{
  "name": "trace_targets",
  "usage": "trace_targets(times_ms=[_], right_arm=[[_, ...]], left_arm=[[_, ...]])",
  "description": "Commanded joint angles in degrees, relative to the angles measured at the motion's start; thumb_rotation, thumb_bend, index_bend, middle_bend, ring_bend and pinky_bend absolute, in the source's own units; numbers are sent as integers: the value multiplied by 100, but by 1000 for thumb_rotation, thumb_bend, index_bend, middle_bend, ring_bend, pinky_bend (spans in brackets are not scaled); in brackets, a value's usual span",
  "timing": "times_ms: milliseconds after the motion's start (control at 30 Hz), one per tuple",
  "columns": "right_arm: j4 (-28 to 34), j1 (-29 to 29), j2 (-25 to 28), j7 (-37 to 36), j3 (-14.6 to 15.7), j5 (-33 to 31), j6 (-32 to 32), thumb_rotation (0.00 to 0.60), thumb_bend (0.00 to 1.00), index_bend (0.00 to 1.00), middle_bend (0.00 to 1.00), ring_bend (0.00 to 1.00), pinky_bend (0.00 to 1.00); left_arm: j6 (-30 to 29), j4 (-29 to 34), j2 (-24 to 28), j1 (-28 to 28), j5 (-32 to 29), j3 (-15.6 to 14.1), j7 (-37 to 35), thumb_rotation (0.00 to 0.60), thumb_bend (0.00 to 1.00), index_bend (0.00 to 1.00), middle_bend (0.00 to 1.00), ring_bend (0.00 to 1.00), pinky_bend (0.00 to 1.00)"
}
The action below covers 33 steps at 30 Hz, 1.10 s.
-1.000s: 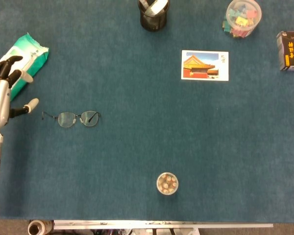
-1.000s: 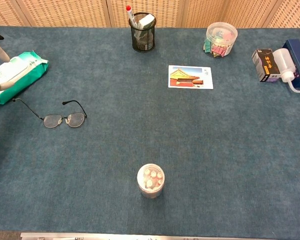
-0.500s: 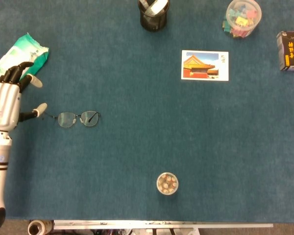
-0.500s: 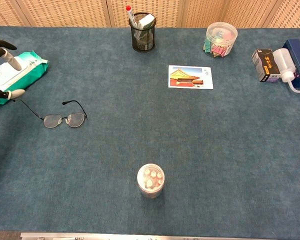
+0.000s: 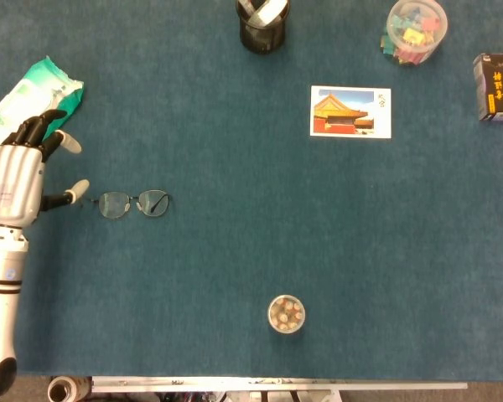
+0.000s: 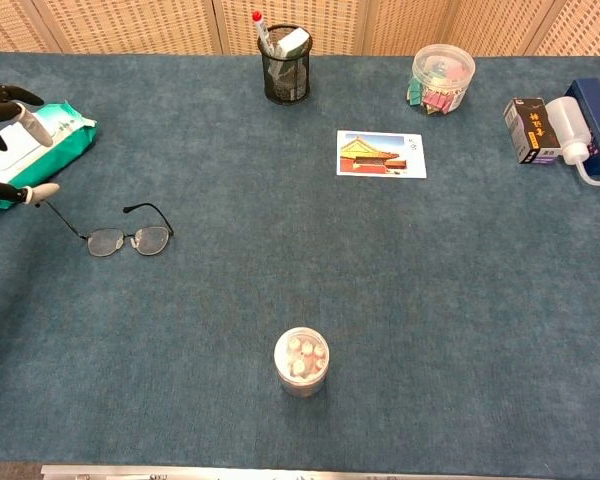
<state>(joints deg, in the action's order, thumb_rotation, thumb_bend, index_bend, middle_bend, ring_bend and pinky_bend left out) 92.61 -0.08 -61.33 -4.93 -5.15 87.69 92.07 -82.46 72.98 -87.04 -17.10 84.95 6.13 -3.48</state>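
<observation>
My left hand [image 5: 21, 172] hovers at the table's left side with its fingers spread and nothing in it. Its thumb tip lies close to the left temple arm of a pair of thin wire-framed glasses [image 5: 132, 203], which lie flat on the blue cloth. In the chest view the same left hand [image 6: 8, 140] shows only at the left edge, in front of a green wet-wipes pack [image 6: 35, 148], with the glasses [image 6: 128, 238] just to its right. My right hand is not in either view.
A black mesh pen cup [image 5: 262, 23] stands at the back centre. A postcard [image 5: 350, 111] lies right of centre. A tub of coloured clips [image 5: 415, 29], a dark box [image 5: 494, 86] and a white squeeze bottle [image 6: 570, 135] sit at the back right. A small clear jar [image 5: 286, 314] stands near the front edge.
My left hand has moved rightward from the wipes pack towards the glasses, thumb tip now near the left temple arm. Nothing else has moved.
</observation>
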Motion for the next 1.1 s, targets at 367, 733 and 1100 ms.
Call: trace_targets(times_ms=[367, 733, 1100], right_arm=[[0, -31, 36, -80, -15, -2, 61, 600, 0, 658, 483, 396, 694], [-1, -48, 53, -112, -18, 8, 92, 600, 0, 658, 483, 396, 694], [-2, -70, 70, -151, -28, 13, 136, 600, 0, 658, 483, 396, 694]], left_arm=[[90, 7, -226, -55, 97, -98, 151, 600, 0, 465, 242, 249, 445], [236, -113, -460, -135, 221, -235, 372, 600, 0, 466, 242, 249, 445], [446, -365, -692, -166, 271, -409, 493, 600, 0, 466, 242, 248, 445]])
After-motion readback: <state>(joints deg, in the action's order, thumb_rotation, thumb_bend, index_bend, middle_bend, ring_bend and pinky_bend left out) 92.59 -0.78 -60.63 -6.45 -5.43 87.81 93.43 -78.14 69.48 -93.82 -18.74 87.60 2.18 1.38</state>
